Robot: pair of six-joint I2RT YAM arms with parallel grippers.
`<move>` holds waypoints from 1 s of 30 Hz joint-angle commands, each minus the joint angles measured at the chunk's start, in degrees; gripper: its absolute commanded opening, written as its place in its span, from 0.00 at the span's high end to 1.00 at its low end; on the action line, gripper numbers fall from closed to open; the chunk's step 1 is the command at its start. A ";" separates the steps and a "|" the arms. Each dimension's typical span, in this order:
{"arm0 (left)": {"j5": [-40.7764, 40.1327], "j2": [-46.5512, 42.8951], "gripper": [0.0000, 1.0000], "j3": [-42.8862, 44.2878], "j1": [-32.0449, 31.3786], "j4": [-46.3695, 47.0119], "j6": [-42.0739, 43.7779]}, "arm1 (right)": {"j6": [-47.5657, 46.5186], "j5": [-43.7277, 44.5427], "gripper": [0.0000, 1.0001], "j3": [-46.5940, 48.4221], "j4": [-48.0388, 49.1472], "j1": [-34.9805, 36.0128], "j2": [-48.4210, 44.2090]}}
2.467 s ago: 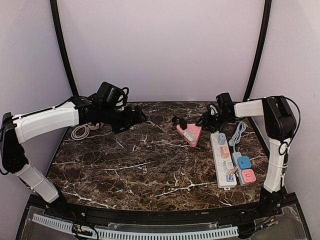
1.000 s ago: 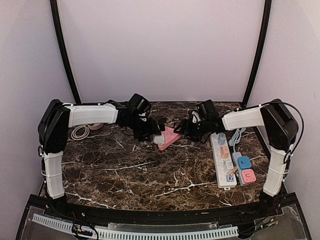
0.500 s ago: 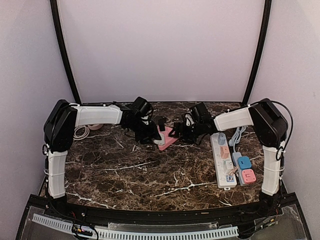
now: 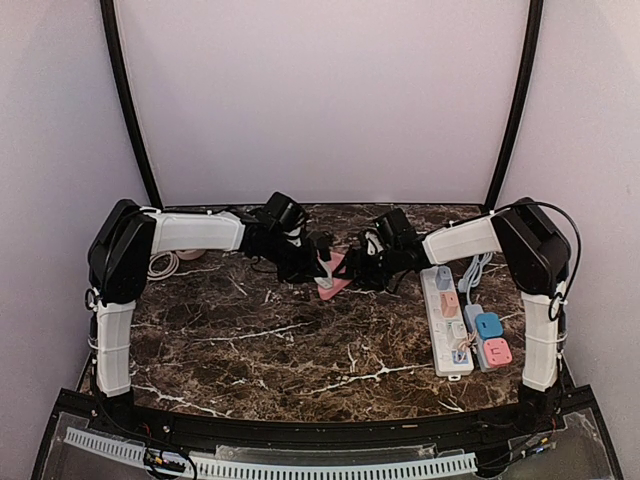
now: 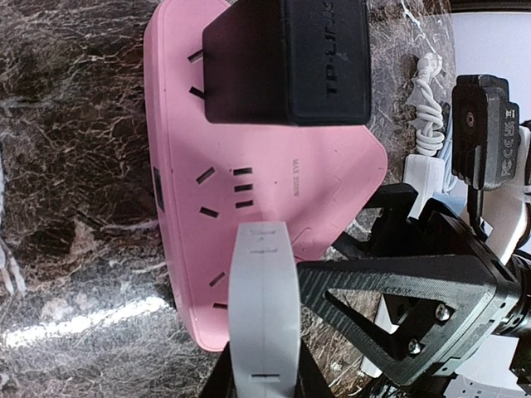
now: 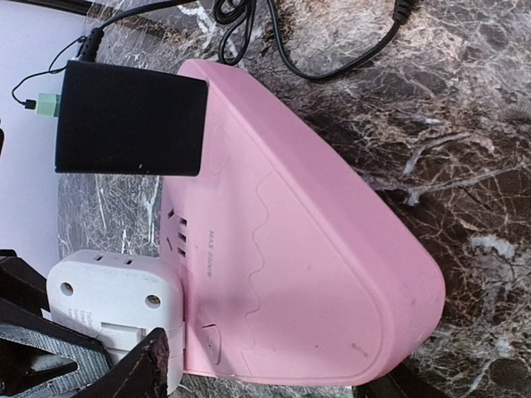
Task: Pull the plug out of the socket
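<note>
A pink triangular socket (image 4: pixel 338 274) lies at the back middle of the marble table. A black adapter (image 5: pixel 286 62) and a white plug (image 5: pixel 263 290) sit in its top face (image 5: pixel 323 178). My left gripper (image 4: pixel 316 262) reaches in from the left, and its black fingers are shut on the plug's sides (image 5: pixel 264 375). My right gripper (image 4: pixel 357 264) comes from the right. In the right wrist view its jaws (image 6: pixel 265 383) straddle the socket (image 6: pixel 332 265) across its wide end, next to the plug (image 6: pixel 112 303) and the adapter (image 6: pixel 129 128).
A white power strip (image 4: pixel 445 320) with coloured plugs lies at the right, with blue and pink adapters (image 4: pixel 488 338) beside it. A coiled white cable (image 4: pixel 160 265) lies at the far left. A black cord (image 6: pixel 274 41) loops behind the socket. The right finger's truss (image 5: pixel 398 298) stands close to the left jaws.
The socket has moved left from near the power strip, with the right gripper around it. The left arm swung in from the left, and its jaws closed on the white plug.
</note>
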 commanded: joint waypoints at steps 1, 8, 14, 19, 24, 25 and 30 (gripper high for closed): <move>2.57 -2.84 0.99 -3.30 0.20 6.10 -0.85 | 0.07 2.11 0.29 1.04 -2.67 0.48 2.56; 4.99 -5.71 1.00 -9.63 0.22 14.76 -2.95 | -2.74 8.64 0.35 4.46 -9.73 1.43 3.70; 6.46 -7.58 1.00 -13.35 0.21 21.44 -4.79 | -5.39 14.48 0.35 7.12 -14.79 3.17 4.45; 7.70 -8.87 1.00 -16.22 0.25 26.65 -6.73 | -6.48 17.14 0.36 8.88 -17.27 4.18 5.28; 8.58 -9.91 1.00 -17.83 0.34 30.30 -7.36 | -7.01 17.86 0.36 9.06 -17.82 4.48 5.62; 8.80 -10.06 1.00 -18.20 0.54 30.63 -7.39 | -7.12 17.95 0.36 9.13 -17.93 4.44 5.66; 10.66 -10.58 1.00 -19.75 1.38 34.32 -9.36 | -7.46 18.73 0.36 8.85 -18.21 4.48 6.20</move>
